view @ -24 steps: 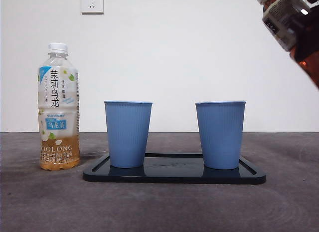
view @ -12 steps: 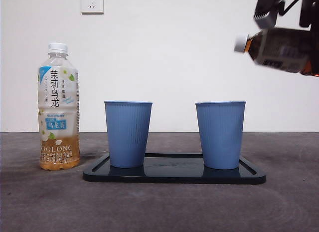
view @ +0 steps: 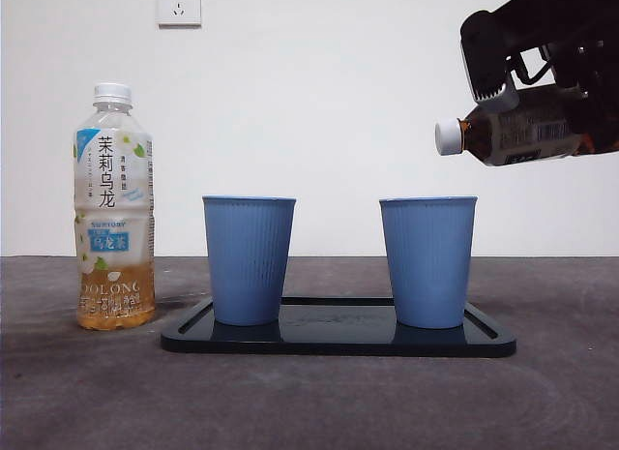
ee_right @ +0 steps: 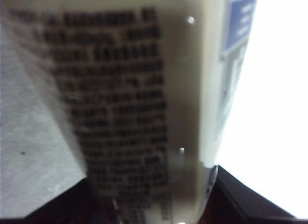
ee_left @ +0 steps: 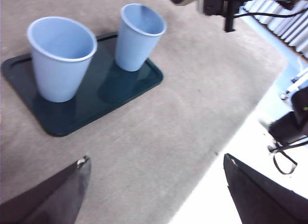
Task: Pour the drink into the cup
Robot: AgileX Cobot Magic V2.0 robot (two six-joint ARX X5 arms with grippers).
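My right gripper [view: 583, 109] is shut on a brown tea bottle [view: 527, 135] and holds it nearly level at the upper right. Its white cap [view: 448, 137] is on and sits above the right blue cup [view: 427, 261]. The bottle's label [ee_right: 134, 98] fills the right wrist view between the jaws of that gripper [ee_right: 154, 204]. The left blue cup [view: 249, 259] stands beside the right one on a dark tray [view: 338, 339]. My left gripper [ee_left: 156, 160] is open and empty, high over the table away from the tray [ee_left: 96, 96]; it sees both cups, the near one [ee_left: 61, 58] and the far one [ee_left: 139, 36].
A jasmine oolong bottle [view: 114, 208] with a white cap stands upright on the grey table [view: 309, 402], left of the tray. A wall socket [view: 179, 5] is on the white wall. The table's edge [ee_left: 226, 132] shows in the left wrist view.
The right gripper has swung the brown bottle from steeply tilted at the top right corner down to nearly level. It moved left, so the cap is now above the right cup.
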